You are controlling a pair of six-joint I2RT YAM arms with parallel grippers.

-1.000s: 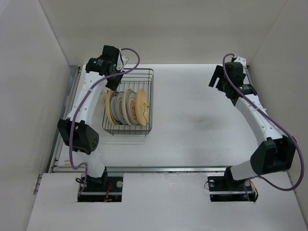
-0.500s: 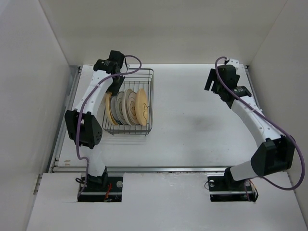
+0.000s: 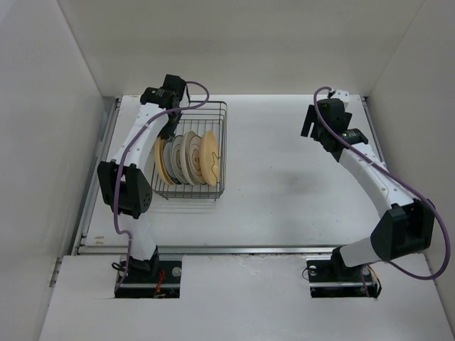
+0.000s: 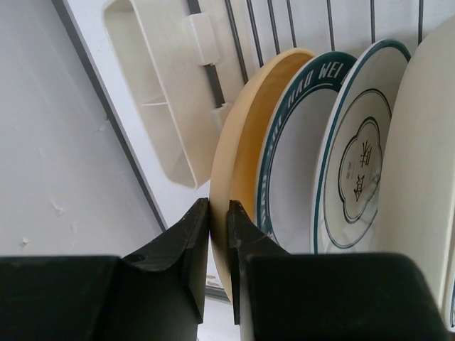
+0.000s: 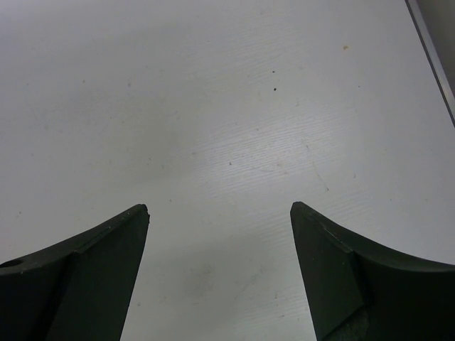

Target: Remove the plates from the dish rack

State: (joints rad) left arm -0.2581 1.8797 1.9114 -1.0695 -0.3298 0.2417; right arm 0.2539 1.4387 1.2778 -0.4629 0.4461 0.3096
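The dark wire dish rack (image 3: 222, 142) stands at the back left of the table with several plates upright in it. The leftmost is a tan plate (image 3: 161, 162); white plates (image 3: 181, 158) with dark rims follow, then another tan plate (image 3: 208, 158). My left gripper (image 3: 168, 117) hangs over the rack's far left end. In the left wrist view the left gripper (image 4: 219, 213) is shut on the rim of the leftmost tan plate (image 4: 242, 135), beside a white plate (image 4: 298, 142). My right gripper (image 3: 316, 121) (image 5: 219, 209) is open over bare table, holding nothing.
White walls close in the table on the left, back and right. A cream plastic fitting (image 4: 160, 106) is clipped to the rack's left side. A metal rail (image 3: 234, 249) runs along the near edge.
My left gripper has come down over the rack's left end and its jaws have shut on the tan plate's rim. The right arm has shifted slightly to the left.
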